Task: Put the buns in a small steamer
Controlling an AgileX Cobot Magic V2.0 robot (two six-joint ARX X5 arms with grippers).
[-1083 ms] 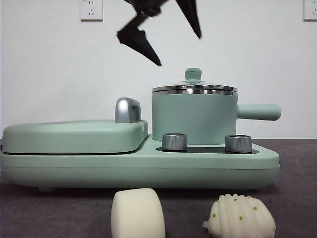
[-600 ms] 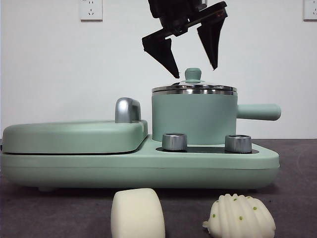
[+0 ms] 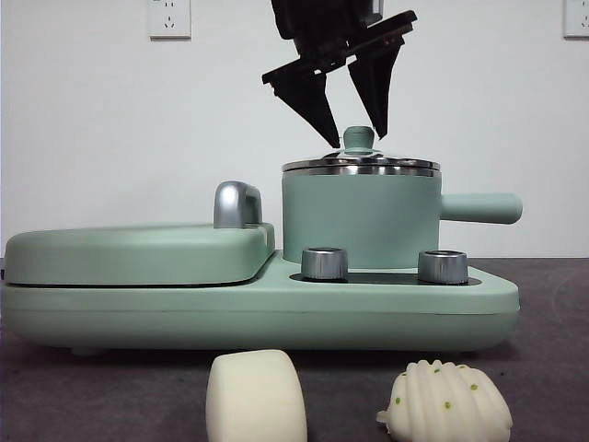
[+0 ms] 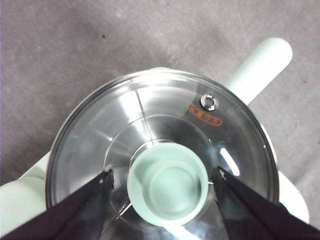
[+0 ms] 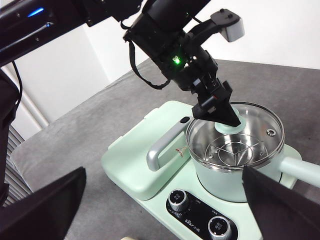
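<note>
The small steamer (image 3: 359, 216) stands on the mint-green cooker base (image 3: 276, 313) with its glass lid on. My left gripper (image 3: 356, 140) hangs open directly over it, one jaw on each side of the green lid knob (image 4: 167, 182) without touching it. The right wrist view shows that same left gripper (image 5: 220, 112) at the knob from the side. Both buns lie on the table in front of the cooker: the smooth one (image 3: 256, 398) and the ribbed, green-specked one (image 3: 446, 402). My right gripper (image 5: 164, 172) waits open, high above the table and away from the cooker.
A flat hinged griddle lid (image 3: 138, 253) with a steel handle (image 3: 236, 204) fills the cooker's left half. Two steel dials (image 3: 324, 262) (image 3: 442, 266) sit in front of the steamer. The steamer's straight handle (image 3: 479, 207) sticks out to the right.
My left gripper swung from upper left to above the steamer, came down, and its jaws now straddle the lid knob, slightly narrower than before. Buns and steamer have not moved.
</note>
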